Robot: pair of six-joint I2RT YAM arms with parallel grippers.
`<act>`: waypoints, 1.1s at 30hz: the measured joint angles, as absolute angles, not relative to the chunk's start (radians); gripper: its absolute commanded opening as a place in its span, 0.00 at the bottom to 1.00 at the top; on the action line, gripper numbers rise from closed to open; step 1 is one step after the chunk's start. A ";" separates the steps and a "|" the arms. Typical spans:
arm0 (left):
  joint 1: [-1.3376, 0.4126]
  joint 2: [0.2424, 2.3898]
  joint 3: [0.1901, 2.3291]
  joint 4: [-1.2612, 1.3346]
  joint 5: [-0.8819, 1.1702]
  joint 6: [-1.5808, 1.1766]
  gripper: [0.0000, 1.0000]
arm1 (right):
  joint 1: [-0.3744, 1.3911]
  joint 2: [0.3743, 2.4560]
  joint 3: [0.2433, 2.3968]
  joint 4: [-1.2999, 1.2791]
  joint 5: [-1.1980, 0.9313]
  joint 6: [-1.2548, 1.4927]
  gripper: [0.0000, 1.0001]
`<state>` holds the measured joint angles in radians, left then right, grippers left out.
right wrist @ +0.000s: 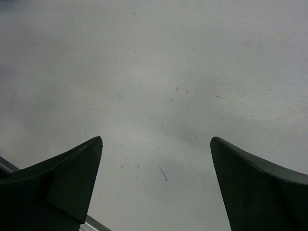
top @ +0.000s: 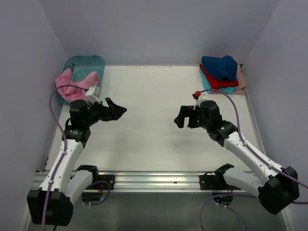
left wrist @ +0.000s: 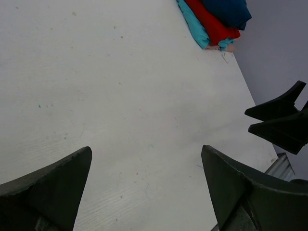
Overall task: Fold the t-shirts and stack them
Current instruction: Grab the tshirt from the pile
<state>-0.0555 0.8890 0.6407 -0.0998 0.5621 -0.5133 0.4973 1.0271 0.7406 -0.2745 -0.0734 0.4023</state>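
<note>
A pink t-shirt (top: 72, 84) lies crumpled in the teal tub at the back left. At the back right is a stack: a navy blue t-shirt (top: 221, 66) on a red one (top: 217, 81), a teal one (top: 208, 86) and a pale peach one (top: 242, 83). The stack also shows in the left wrist view (left wrist: 214, 21). My left gripper (top: 117, 111) is open and empty, above the table just right of the tub. My right gripper (top: 181, 117) is open and empty above the table's middle, facing the left one. Both wrist views show only bare table between the fingers.
The translucent teal plastic tub (top: 94, 62) stands at the back left corner. Pale lavender walls close in the white table (top: 149, 101) on three sides. A metal rail (top: 154, 179) runs along the near edge. The right gripper's fingers (left wrist: 279, 120) show in the left wrist view.
</note>
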 measured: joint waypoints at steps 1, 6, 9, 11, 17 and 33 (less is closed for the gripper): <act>-0.056 0.883 0.645 -0.103 0.552 -0.513 1.00 | 0.497 1.027 0.741 -0.274 -0.073 0.402 0.99; -0.056 0.866 0.698 -0.135 0.503 -0.513 1.00 | 0.497 1.026 0.741 -0.273 -0.073 0.402 0.99; -0.056 0.872 0.748 -0.143 0.474 -0.507 1.00 | 0.497 1.023 0.741 -0.271 -0.073 0.403 0.99; -0.057 0.892 0.801 -0.151 0.415 -0.499 1.00 | 0.497 1.020 0.740 -0.268 -0.075 0.405 0.99; -0.059 1.121 1.121 -0.238 0.033 -0.458 1.00 | 0.497 1.018 0.740 -0.263 -0.089 0.419 0.99; 0.084 1.813 1.515 -0.392 -0.426 -0.426 0.97 | 0.498 0.907 0.656 -0.243 -0.125 0.445 0.99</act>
<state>0.0841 1.8130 1.5154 -0.3920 -0.4255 -0.4263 0.4976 0.9070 0.6559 -0.2432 -0.1249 0.4450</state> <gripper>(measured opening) 0.976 0.989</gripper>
